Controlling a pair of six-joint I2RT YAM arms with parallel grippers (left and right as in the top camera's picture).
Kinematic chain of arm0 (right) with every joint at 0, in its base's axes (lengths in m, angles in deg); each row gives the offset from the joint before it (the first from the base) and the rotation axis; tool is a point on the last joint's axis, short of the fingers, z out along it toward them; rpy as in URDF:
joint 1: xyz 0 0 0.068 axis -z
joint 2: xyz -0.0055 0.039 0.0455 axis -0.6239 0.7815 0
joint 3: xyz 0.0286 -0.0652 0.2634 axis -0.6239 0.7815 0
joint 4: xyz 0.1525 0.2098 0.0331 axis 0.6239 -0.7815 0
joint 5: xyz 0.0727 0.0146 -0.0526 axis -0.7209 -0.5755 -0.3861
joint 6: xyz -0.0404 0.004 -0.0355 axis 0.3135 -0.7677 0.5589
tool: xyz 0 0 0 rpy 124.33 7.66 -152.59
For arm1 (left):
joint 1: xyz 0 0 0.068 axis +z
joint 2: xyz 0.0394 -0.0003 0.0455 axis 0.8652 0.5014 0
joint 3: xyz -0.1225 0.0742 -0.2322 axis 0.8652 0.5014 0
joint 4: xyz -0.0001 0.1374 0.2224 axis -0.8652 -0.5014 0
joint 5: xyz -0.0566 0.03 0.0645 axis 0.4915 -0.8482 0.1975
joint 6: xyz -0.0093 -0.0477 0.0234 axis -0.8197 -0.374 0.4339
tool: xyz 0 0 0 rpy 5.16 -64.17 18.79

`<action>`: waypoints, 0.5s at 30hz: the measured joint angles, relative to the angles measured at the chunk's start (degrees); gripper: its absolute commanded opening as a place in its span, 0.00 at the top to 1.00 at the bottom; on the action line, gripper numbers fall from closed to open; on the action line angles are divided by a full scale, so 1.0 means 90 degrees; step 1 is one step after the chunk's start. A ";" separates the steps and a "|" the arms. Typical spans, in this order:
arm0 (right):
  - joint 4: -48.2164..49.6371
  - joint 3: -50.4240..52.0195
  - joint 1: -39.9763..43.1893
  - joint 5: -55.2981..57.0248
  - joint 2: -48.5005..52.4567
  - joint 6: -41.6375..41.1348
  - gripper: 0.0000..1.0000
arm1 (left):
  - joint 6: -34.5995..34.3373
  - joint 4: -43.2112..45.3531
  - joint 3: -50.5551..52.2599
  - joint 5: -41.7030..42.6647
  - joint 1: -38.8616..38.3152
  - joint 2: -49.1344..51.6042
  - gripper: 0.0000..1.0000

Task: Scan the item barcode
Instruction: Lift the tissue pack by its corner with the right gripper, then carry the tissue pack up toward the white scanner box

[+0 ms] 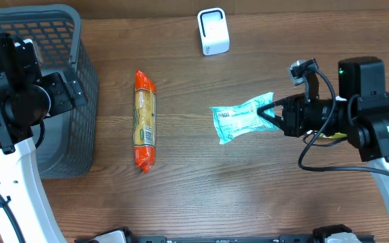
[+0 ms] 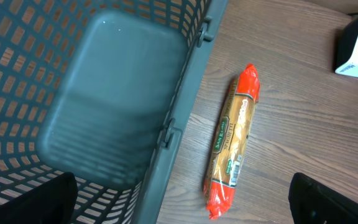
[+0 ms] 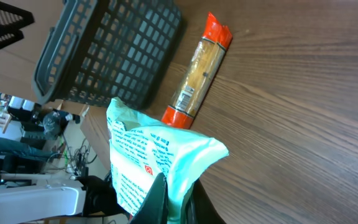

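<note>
Right gripper (image 1: 270, 113) is pinched tight on 1 end seam of the mint-green pouch (image 1: 240, 119), mid-table, right of the pasta pack (image 1: 144, 120). Pouch looks light, soft, crinkly film. It will likely sag and slip, so the flat seam is the best hold. White scanner (image 1: 213, 31) sits well apart at the far edge. Left gripper (image 1: 65, 91) is wide and empty, above the basket (image 1: 80, 40).

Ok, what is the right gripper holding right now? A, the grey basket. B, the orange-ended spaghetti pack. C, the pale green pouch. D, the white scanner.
C: the right gripper is shut on one end of the pale green pouch, as the overhead and right wrist views both show.
</note>
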 measured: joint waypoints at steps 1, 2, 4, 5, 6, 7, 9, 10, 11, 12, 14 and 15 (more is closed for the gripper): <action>-0.0046 -0.0061 0.0000 0.0000 0.0000 -0.0015 0.96 | 0.0000 0.0000 0.0000 0.0000 0.0000 0.0000 0.00; -0.0080 -0.0100 -0.0002 -0.0002 0.0000 -0.0019 0.96 | 0.0000 -0.0002 0.0000 0.0000 0.0000 0.0000 0.00; -0.0158 -0.0172 0.0000 0.0000 0.0000 -0.0034 0.96 | 0.0000 -0.0002 0.0000 0.0000 0.0000 0.0000 0.00; -0.0189 -0.0206 0.0000 0.0000 0.0000 -0.0032 0.96 | 0.0000 0.0000 0.0000 0.0000 0.0000 -0.0002 0.00; -0.0219 -0.0240 -0.0002 0.0002 0.0000 -0.0044 0.96 | 0.0000 0.0000 0.0000 0.0000 0.0000 0.0000 0.00; -0.0255 -0.0277 0.0000 0.0002 0.0000 -0.0044 0.96 | 0.0000 0.0000 0.0000 0.0000 0.0000 0.0000 0.00; -0.0272 -0.0342 -0.0002 0.0002 0.0000 -0.0046 0.96 | 0.0000 -0.0002 0.0000 0.0000 0.0000 0.0000 0.00; -0.0274 -0.0367 0.0000 0.0002 0.0000 -0.0053 0.96 | 0.0000 0.0000 0.0000 0.0000 0.0000 0.0000 0.00; -0.0274 -0.0381 0.0000 0.0000 0.0000 -0.0053 0.96 | 0.0000 0.0000 0.0000 0.0000 0.0000 0.0000 0.00; -0.0279 -0.0389 0.0000 0.0000 0.0000 -0.0070 0.96 | 0.0000 0.0000 0.0000 0.0000 0.0000 0.0000 0.00; -0.0301 -0.0391 -0.0002 0.0002 0.0000 -0.0100 0.96 | 0.0000 0.0000 0.0000 0.0000 0.0000 0.0000 0.00; -0.0321 -0.0391 -0.0002 0.0002 0.0000 -0.0112 0.96 | 0.0000 0.0000 0.0000 0.0002 0.0000 0.0000 0.00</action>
